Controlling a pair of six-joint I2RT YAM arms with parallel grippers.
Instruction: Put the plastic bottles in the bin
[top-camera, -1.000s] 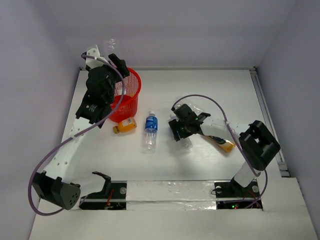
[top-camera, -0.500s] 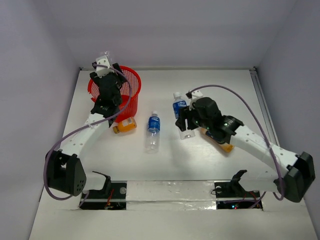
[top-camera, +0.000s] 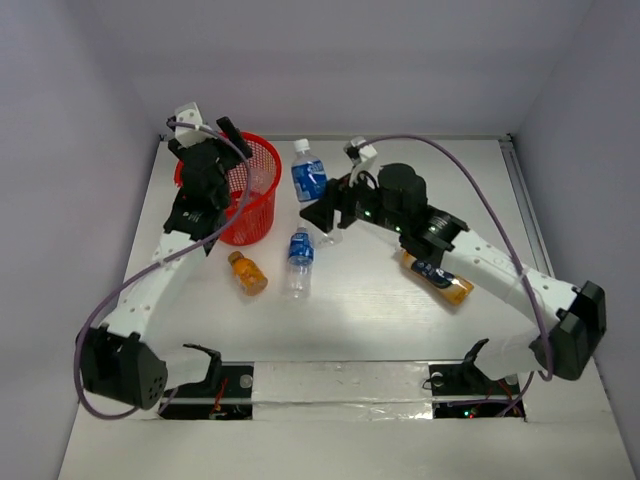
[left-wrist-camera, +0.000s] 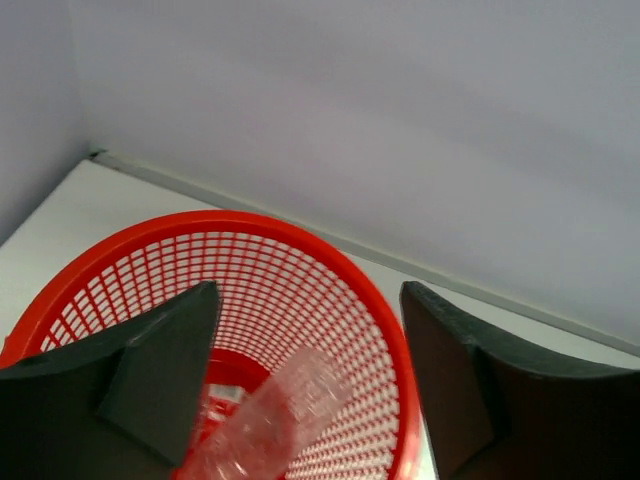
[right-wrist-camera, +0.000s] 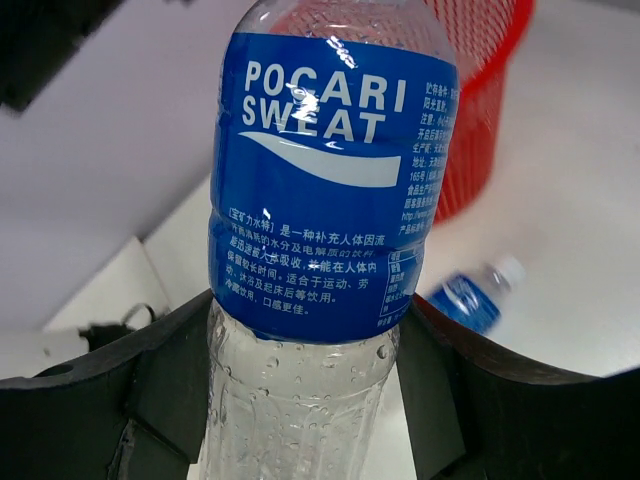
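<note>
Work surface: a flat white table (top-camera: 360, 330) enclosed by plain pale lavender walls.

The bin (top-camera: 250, 215) is a round red plastic basket with lattice walls and a solid, smooth rim. It stands at the far left of the table.

The left gripper (left-wrist-camera: 308, 295) hangs above the bin opening with its jaws wide apart. The left wrist view looks inside the bin. It shows a ribbed clear bottle (left-wrist-camera: 275, 420) lying tilted against the mesh and cut off by the bottom of the picture. Whether it touches either finger cannot be told.

The right gripper (right-wrist-camera: 310, 310) is clamped on a blue-labelled bottle (right-wrist-camera: 320, 150), held just to the right of the bin rim. The right wrist view reads the label as "POCARI SWEAT" and shows droplets inside the clear lower body.

On the table:
- A second blue-labelled bottle (top-camera: 298, 255) lies on its side near the bin, to its right and towards the arm bases.
- An orange bottle (top-camera: 247, 272) lies just in front of the bin.
- A dark-labelled bottle (top-camera: 440, 280) lies well to the right of the bin, partly hidden under the right arm.
</note>
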